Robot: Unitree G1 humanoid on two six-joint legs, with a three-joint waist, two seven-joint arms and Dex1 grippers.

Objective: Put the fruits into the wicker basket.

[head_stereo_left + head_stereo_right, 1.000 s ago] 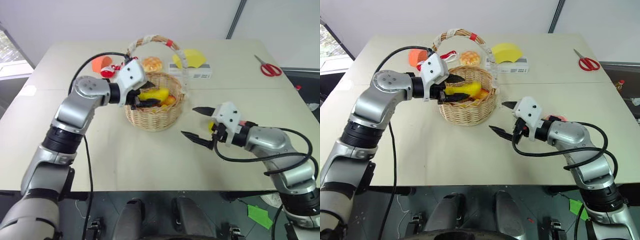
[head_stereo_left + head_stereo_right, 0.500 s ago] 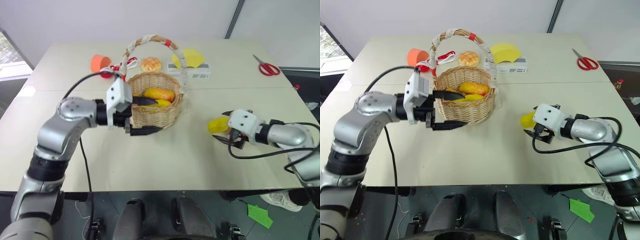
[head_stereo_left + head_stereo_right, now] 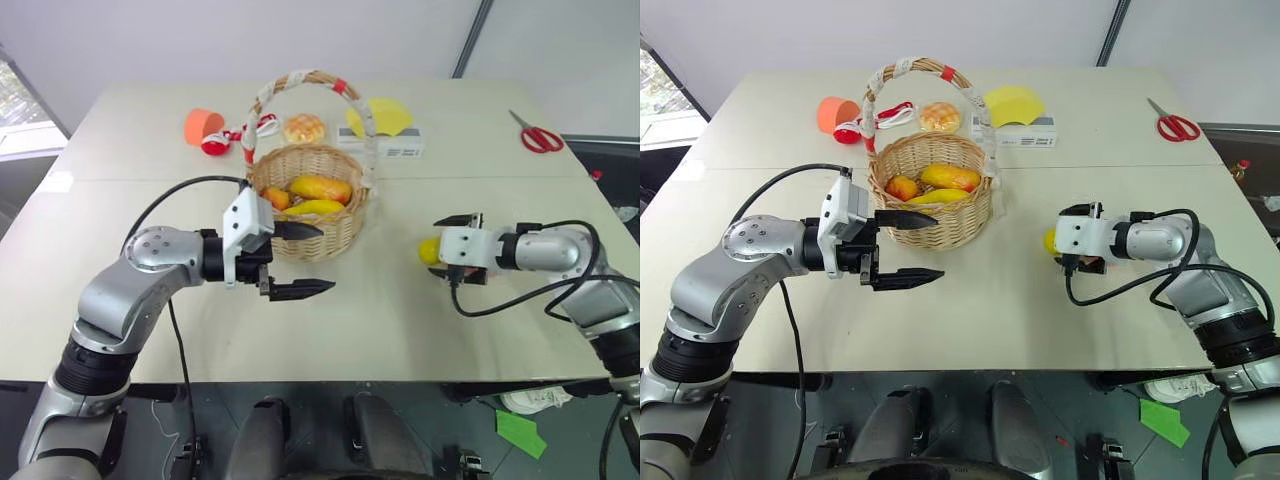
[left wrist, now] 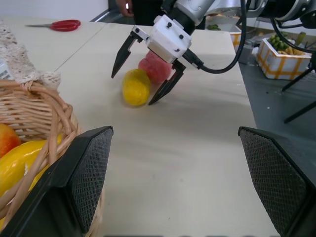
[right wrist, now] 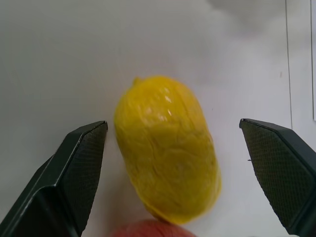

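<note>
The wicker basket [image 3: 340, 236] stands mid-table and holds a mango [image 3: 320, 187], a banana [image 3: 315, 207] and a small orange-red fruit [image 3: 277, 198]. My left gripper [image 3: 315, 258] hangs open and empty just in front of the basket, pointing to the right. A yellow lemon [image 3: 427, 252] lies on the table to the right, touching a pink peach [image 4: 155, 66]. My right gripper [image 5: 173, 123] is open with one finger on each side of the lemon. Gaps show on both sides.
At the back stand an orange cup [image 3: 203, 125], a bun [image 3: 303, 128] and a yellow wedge [image 3: 388, 114] on a white box [image 3: 390, 148]. Red scissors [image 3: 540, 135] lie far right. The table's front edge runs well below both grippers.
My left gripper drew back out of the basket, leaving the banana inside, and stands open in front. My right gripper moved right and turned, and now straddles the lemon.
</note>
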